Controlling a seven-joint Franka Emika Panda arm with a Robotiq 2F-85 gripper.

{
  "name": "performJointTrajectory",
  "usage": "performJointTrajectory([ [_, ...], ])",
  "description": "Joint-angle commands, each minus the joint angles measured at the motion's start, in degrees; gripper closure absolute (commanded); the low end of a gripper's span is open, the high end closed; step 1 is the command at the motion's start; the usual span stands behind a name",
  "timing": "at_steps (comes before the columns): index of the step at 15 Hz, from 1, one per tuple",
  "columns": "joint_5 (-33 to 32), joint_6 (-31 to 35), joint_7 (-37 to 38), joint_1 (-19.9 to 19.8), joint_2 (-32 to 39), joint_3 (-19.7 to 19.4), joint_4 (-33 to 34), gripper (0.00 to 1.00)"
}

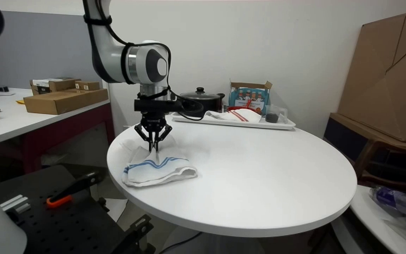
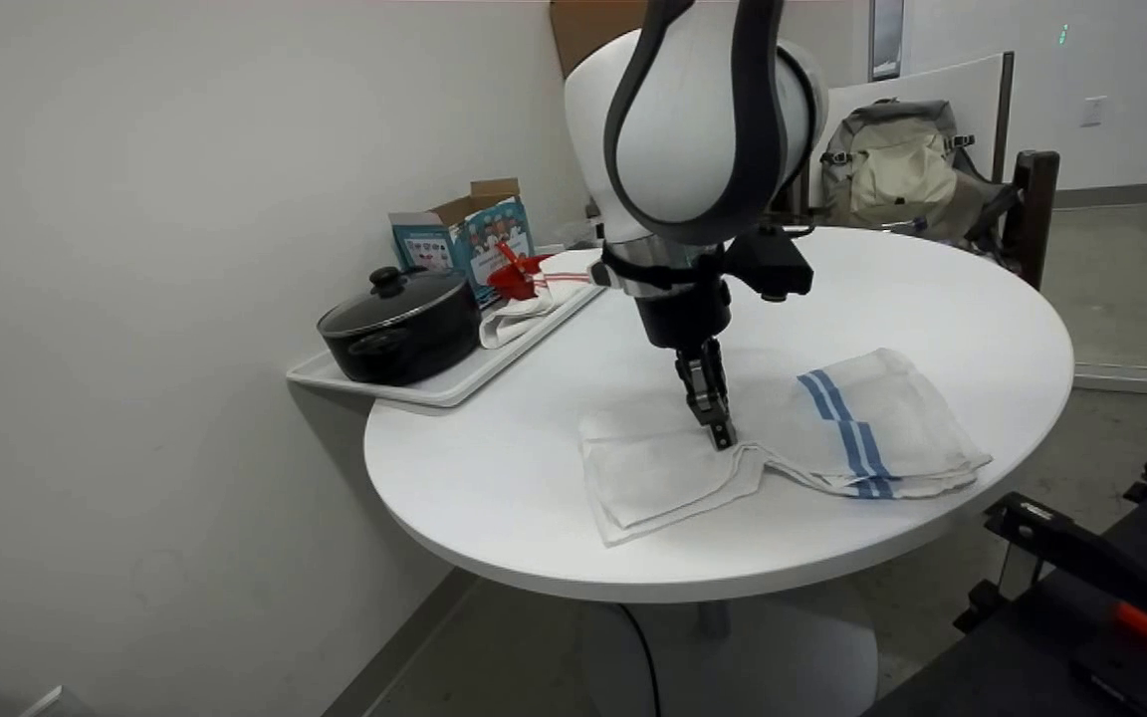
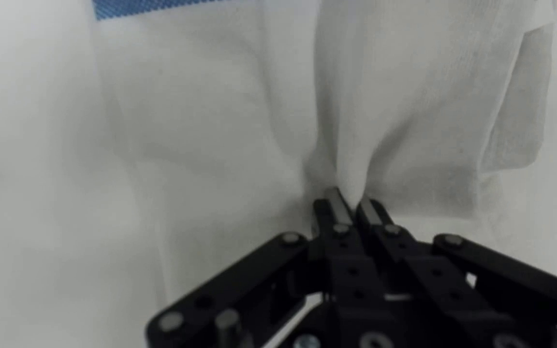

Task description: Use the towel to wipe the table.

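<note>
A white towel [image 1: 160, 174] with blue stripes lies folded and rumpled near the edge of the round white table [image 1: 259, 176]. It also shows in an exterior view [image 2: 663, 473] and fills much of the wrist view [image 3: 211, 135]. My gripper [image 1: 153, 146] points straight down at the towel's middle. Its fingers [image 3: 354, 205] are closed on a pinched fold, which rises between the tips. In an exterior view the fingertips [image 2: 723, 441] are low, with the towel spread on both sides of them. The rest of the towel rests on the table.
A white tray [image 1: 284, 125] at the table's wall side holds a black pot [image 1: 206, 102], a red-striped cloth [image 1: 241, 115], a blue box [image 1: 250, 97], a red bowl [image 2: 514, 282] and a clear cup [image 1: 272, 113]. A black perforated mount [image 1: 65, 218] stands beside the table edge.
</note>
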Motion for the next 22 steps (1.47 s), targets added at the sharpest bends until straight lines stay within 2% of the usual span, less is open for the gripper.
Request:
performJointTrajectory([
  [1, -3.5, 0.1, -0.5, -2.3, -0.6, -3.7, -2.6, 0.99],
  [3, -5.6, -0.5, -0.3, -3.4, -1.3, -6.4, -3.4, 0.99],
  [8, -14.6, -0.5, 2.1, -5.7, -1.3, -15.9, -1.8, 0.99],
  [11, -17.3, -0.9, 2.3, -7.9, -1.0, -19.1, -1.0, 0.99],
  [15, -16.3, -1.3, 1.4, -9.9, -1.8, -18.0, -2.3, 0.99],
  [18, -15.7, -1.4, 0.7, -9.2, -2.6, -15.7, -3.8, 0.99],
  [19, -15.3, -1.5, 0.3, -9.1, -2.9, -14.6, -4.2, 0.99],
  [22, -8.3, -3.7, -3.8, -9.7, -4.7, -7.4, -6.1, 0.99],
])
